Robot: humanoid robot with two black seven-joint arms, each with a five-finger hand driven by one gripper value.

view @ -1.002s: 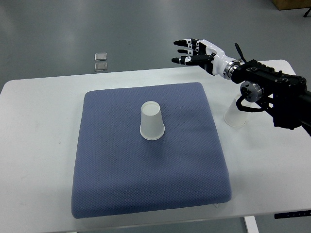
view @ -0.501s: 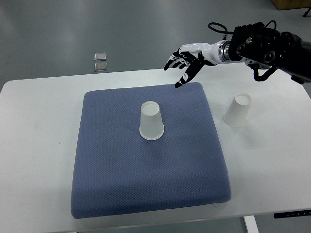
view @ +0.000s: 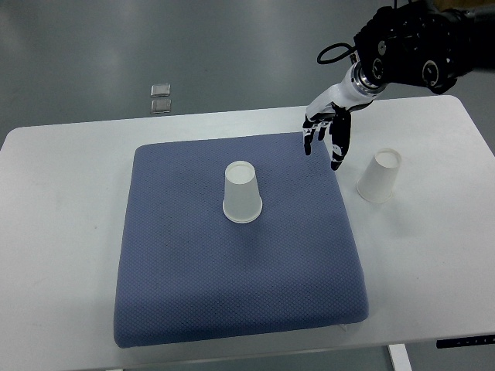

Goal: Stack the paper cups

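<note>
A white tabletop [view: 62, 232] fills most of the top view, with grey floor beyond its far edge. On it lies a large blue-grey cushioned mat [view: 193, 294], roughly square with rounded corners and a fine dotted weave, covering the middle of the surface and reaching close to the near edge.

The robot's right arm [view: 418, 54] comes in from the upper right corner, a bulky black body with cables looping off it, narrowing to a white wrist section. Its right hand [view: 329, 133] hangs over the far right corner of the mat, pointing down toward the surface. The fingers [view: 338, 151] are spread apart and relaxed, black-tipped on white segments, and hold nothing. The hand is between the two cups but touches neither.

One white paper cup [view: 242, 192] stands upside down near the middle of the mat, wide rim down and narrow base up, upright and alone. A second white paper cup [view: 380, 176] stands upside down on the bare tabletop just beside the right edge of the mat, leaning slightly in the view, well apart from the first cup. The two cups are not stacked.

On the floor beyond the far edge of the tabletop lie two small square grey items [view: 161, 98], one just behind the other; they are too small to identify.
</note>
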